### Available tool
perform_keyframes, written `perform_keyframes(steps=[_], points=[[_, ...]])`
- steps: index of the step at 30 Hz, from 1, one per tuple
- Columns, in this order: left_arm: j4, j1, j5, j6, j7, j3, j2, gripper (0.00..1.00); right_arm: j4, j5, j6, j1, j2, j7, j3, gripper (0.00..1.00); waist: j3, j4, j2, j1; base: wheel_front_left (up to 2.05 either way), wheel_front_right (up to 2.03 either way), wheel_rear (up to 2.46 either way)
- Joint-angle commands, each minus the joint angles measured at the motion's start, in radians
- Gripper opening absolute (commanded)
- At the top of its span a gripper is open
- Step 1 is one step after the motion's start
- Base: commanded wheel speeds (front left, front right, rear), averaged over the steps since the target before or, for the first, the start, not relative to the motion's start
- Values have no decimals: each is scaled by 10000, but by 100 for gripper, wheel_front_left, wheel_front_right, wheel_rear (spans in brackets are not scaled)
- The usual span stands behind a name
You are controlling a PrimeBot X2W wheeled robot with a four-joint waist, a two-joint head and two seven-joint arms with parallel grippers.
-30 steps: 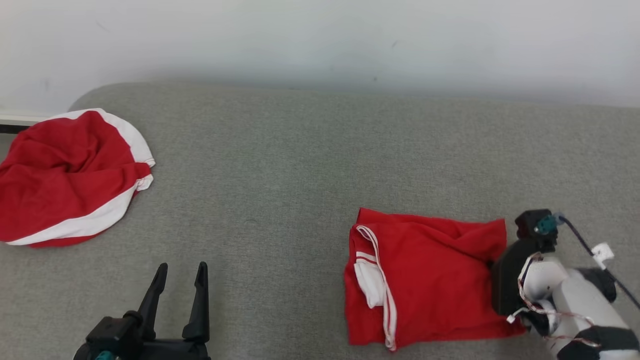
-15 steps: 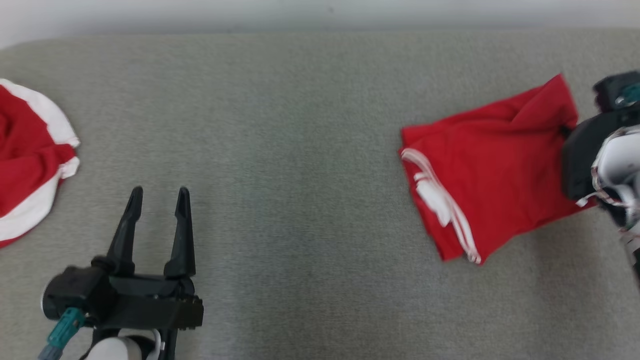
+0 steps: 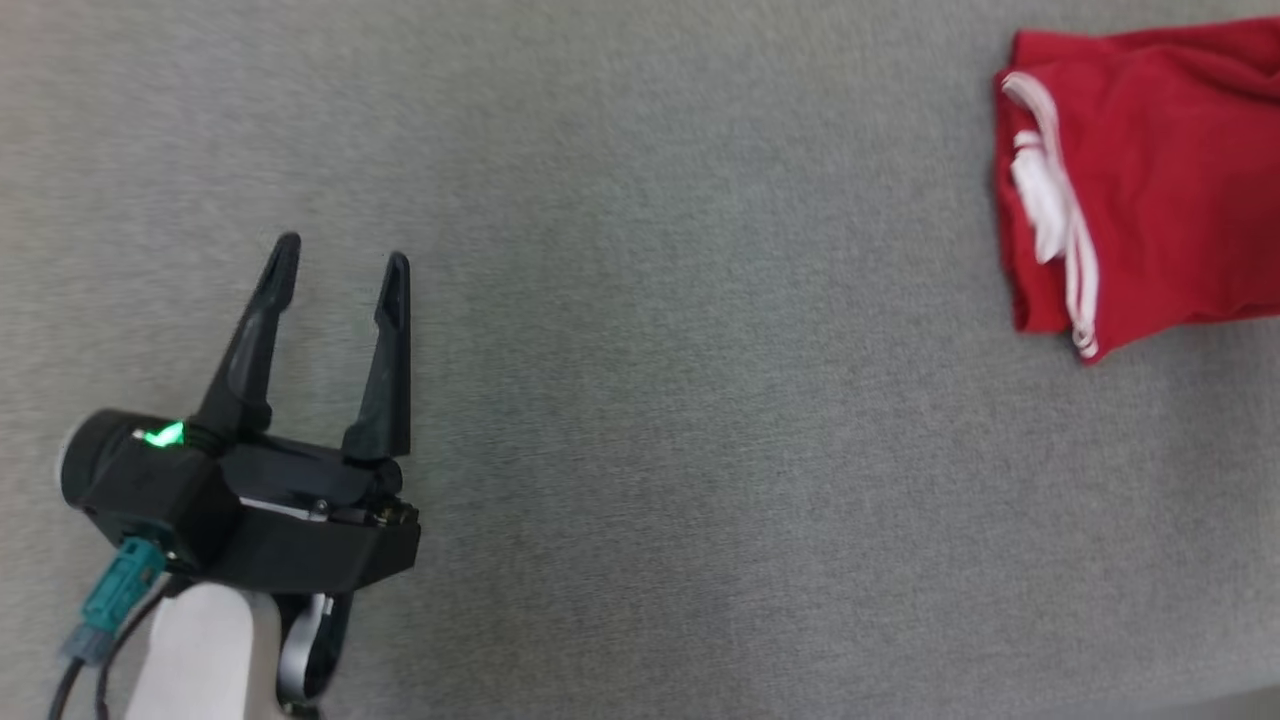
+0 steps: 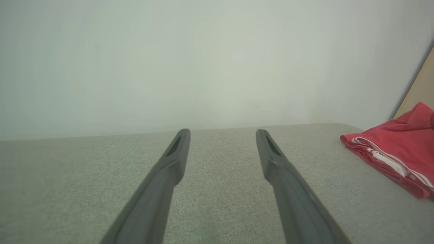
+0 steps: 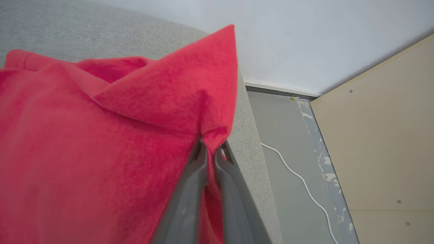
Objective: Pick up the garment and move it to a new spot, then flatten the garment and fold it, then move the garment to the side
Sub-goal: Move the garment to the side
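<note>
The garment (image 3: pixel 1150 170) is red with white trim, folded into a rough rectangle at the upper right of the grey cushioned surface; it also appears at the right edge of the left wrist view (image 4: pixel 400 149). My right gripper (image 5: pixel 211 142) is shut on a pinched edge of the garment (image 5: pixel 101 135), near the surface's right end. Far from the garment, my left gripper (image 3: pixel 340 255) hovers open at the lower left, nothing between its fingers (image 4: pixel 176 152).
The grey cushioned surface (image 3: pixel 680 400) stretches wide between the two arms. Past its right end lie a grey floor with a white cable (image 5: pixel 298 176) and a beige panel (image 5: pixel 379 135). A pale wall (image 4: pixel 203 67) stands behind.
The head camera has swung down and right, and the garment sits higher and further right in its view. The second red-and-white cloth at the left has left the picture. Both grippers hold their states.
</note>
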Motion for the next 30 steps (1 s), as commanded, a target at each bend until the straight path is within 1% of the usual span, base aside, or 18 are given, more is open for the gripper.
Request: perform_keyframes(steps=[1,7,12,13,14,15,16,17,18,19,20,25,30], points=[[-124,-199,48,19,-3,-24,179,100,-5,-146,-27,-162,-138,-205,-128,0,687,-608,-2,-2,0,0,0],[-384,-391,3,16,-3,-186,620,100,192,-522,-27,-282,-512,-1285,-264,0,984,-733,-2,-2,0,0,0],[-525,-473,-32,15,-3,-262,776,100,480,-977,-27,-558,-781,-2128,-165,0,1192,-714,-2,-2,0,0,0],[-531,-511,-51,15,-3,-301,808,100,592,-1221,-27,-673,-687,-2333,-131,43,1239,-689,-2,-2,0,0,0],[-524,-515,-65,15,-3,-323,822,100,669,-1312,-27,-729,-694,-2457,-173,38,1253,-668,-2,-2,0,0,0],[-509,-527,-80,15,-3,-344,814,100,726,-1413,-27,-764,-746,-2613,-184,36,1261,-635,-2,-2,0,0,0],[-492,-541,-90,14,-3,-382,801,100,808,-1484,-27,-802,-723,-2714,-193,36,1260,-599,-2,-2,0,0,0],[-473,-555,-93,14,-3,-403,794,100,867,-1625,-27,-855,-644,-2773,-227,42,1255,-572,-2,-2,0,0,0],[-445,-562,-106,14,-3,-439,773,100,934,-1726,-27,-901,-595,-2851,-312,60,1242,-534,-2,-2,0,0,0],[-445,-562,-106,14,-3,-439,773,100,934,-1726,-27,-901,-595,-2851,-312,60,1242,-534,-2,-2,0,0,0],[-424,-550,-116,14,-3,-448,765,100,983,-1779,-27,-924,-575,-2987,-401,100,1227,-515,-2,-2,0,0,0],[-317,-350,-192,15,-4,-380,674,100,1076,-2074,-27,-861,-226,-3601,-418,100,927,-377,-2,-2,0,0,0],[-63,53,-256,15,-4,-129,475,100,979,-1482,-27,-345,506,-4725,-781,100,121,-219,-2,-2,0,0,0]])
